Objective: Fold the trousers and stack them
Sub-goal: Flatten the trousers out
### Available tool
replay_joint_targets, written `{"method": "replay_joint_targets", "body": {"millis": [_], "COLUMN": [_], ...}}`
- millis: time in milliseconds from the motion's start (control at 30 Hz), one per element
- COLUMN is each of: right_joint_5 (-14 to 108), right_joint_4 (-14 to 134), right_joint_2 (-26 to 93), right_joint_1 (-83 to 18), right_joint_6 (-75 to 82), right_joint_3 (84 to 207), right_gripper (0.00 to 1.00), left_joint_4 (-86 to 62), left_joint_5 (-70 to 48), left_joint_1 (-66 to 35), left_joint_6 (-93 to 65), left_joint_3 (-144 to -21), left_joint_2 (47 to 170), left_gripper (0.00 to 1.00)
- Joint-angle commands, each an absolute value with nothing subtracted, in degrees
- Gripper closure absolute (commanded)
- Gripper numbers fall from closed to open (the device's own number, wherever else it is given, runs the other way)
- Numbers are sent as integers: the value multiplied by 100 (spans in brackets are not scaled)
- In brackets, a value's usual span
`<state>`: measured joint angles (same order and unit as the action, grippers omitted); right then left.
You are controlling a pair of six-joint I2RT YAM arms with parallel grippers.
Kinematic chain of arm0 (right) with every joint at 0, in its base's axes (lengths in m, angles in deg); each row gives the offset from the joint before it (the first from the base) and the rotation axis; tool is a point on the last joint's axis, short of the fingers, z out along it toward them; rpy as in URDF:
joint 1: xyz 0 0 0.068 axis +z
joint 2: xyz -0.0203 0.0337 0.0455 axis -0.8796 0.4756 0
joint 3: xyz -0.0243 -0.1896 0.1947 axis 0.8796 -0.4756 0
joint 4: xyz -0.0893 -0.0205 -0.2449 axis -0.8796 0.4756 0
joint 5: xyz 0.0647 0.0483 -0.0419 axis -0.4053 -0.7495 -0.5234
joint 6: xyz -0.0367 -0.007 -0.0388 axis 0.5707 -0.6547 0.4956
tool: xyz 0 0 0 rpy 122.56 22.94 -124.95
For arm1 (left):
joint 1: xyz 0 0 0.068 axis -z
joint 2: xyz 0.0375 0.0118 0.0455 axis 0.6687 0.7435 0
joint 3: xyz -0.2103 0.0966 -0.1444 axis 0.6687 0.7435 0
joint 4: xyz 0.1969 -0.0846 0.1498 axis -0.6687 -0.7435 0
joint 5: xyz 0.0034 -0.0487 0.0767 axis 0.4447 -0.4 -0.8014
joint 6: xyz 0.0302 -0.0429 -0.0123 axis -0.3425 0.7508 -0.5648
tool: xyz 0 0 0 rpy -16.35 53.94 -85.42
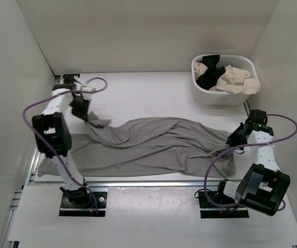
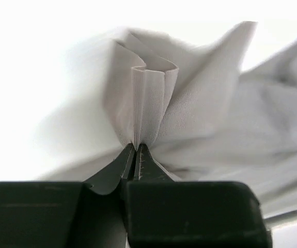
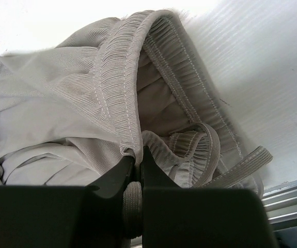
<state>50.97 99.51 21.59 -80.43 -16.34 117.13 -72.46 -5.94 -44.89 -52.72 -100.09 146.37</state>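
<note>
The grey trousers lie spread across the table, waistband to the right, legs running left. My left gripper is shut on a bunched fold of a leg end, lifted a little off the table; in the left wrist view that pleated cloth rises from the closed left gripper. My right gripper is shut on the waistband at the right end. In the right wrist view the ribbed elastic waistband is pinched in the right gripper, with a drawstring trailing right.
A white basket stands at the back right, holding a black garment and a beige garment. White walls close the left, back and right sides. A metal rail runs along the table's near edge.
</note>
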Motion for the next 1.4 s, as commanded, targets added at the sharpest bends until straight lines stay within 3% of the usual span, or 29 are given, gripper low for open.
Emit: {"method": "replay_joint_targets", "body": {"millis": [0,300,333,400,433,700,833,1300,1367], "right_joint_5": [5277,5092,5014,5013,5013,5074,5074,5312,5364], "right_joint_4": [9981,9866,9866,9866,9866,9919,9857,10112,10112], "right_joint_2": [2061,2184,2184,2184,2184,2184,2237,2404,2456], "right_joint_1": [-8023,-8023,-8023,-8023,-8023,-8023,-8023,-8023,-8023], "right_joint_6": [-1650,-1702,-1702,-1702,-1702,-1588,-1527,-1456,-1456], "right_joint_3": [11715,11610,11557,11557,11557,11505,11504,11777,11777], "right_gripper": [100,100,100,100,100,100,100,100,100], "left_joint_4": [-6954,-6505,-6505,-6627,-6706,-7322,-7322,-6918,-6918], "left_joint_5": [-920,-981,-982,-982,-903,142,143,-358,-410], "left_joint_1": [-5470,-6753,-6894,-7297,-7413,-7862,-7862,-7862,-7862], "left_joint_6": [-5105,-5263,-5263,-5263,-5342,-5413,-5238,-5237,-5290], "left_joint_3": [-9716,-7467,-7378,-7246,-7245,-8492,-8941,-8906,-8906], "left_joint_2": [13373,12597,12597,12597,12545,12439,13053,14117,14197], "left_gripper": [86,86,82,61,59,56,56,53,62]}}
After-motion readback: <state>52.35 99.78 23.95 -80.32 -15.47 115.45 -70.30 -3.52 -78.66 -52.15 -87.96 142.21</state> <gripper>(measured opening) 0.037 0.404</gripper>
